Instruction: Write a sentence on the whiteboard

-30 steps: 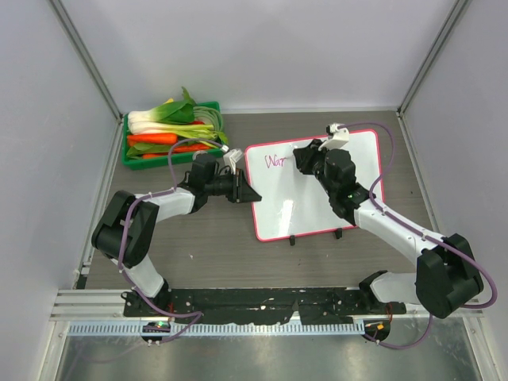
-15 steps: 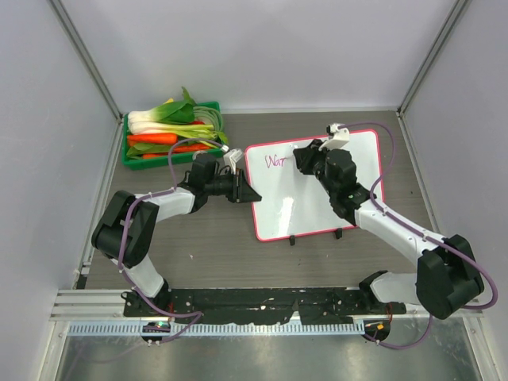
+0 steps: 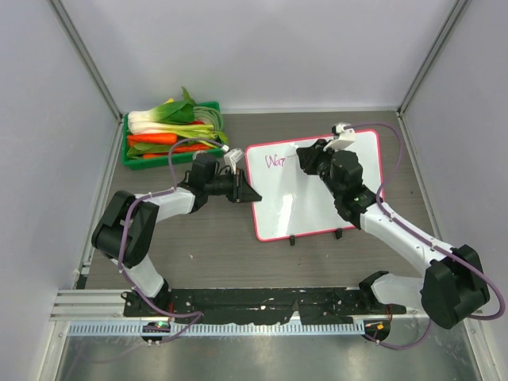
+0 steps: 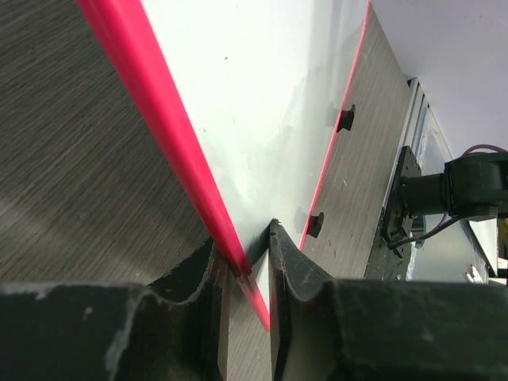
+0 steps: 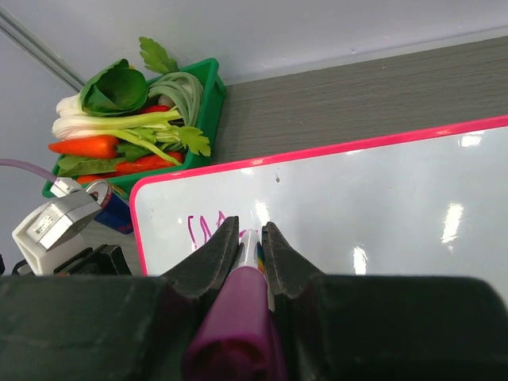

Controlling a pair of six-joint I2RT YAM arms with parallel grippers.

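The whiteboard [image 3: 317, 202] lies mid-table, glossy white with a pink-red frame and two small black feet at its near edge. A few pink-magenta handwritten strokes [image 3: 275, 162] stand at its upper left; they also show in the right wrist view [image 5: 200, 231]. My left gripper [image 3: 248, 195] is shut on the board's left frame edge [image 4: 171, 151]. My right gripper [image 3: 300, 160] is shut on a marker [image 5: 248, 294] with a purple end, its tip at the board beside the writing.
A green crate [image 3: 172, 133] of leafy greens and carrots stands at the back left, close behind the left arm. It also shows in the right wrist view [image 5: 208, 95]. Grey walls close in the table on three sides.
My right gripper has shifted slightly right along the board's top with the marker. The left gripper and the board have not moved.
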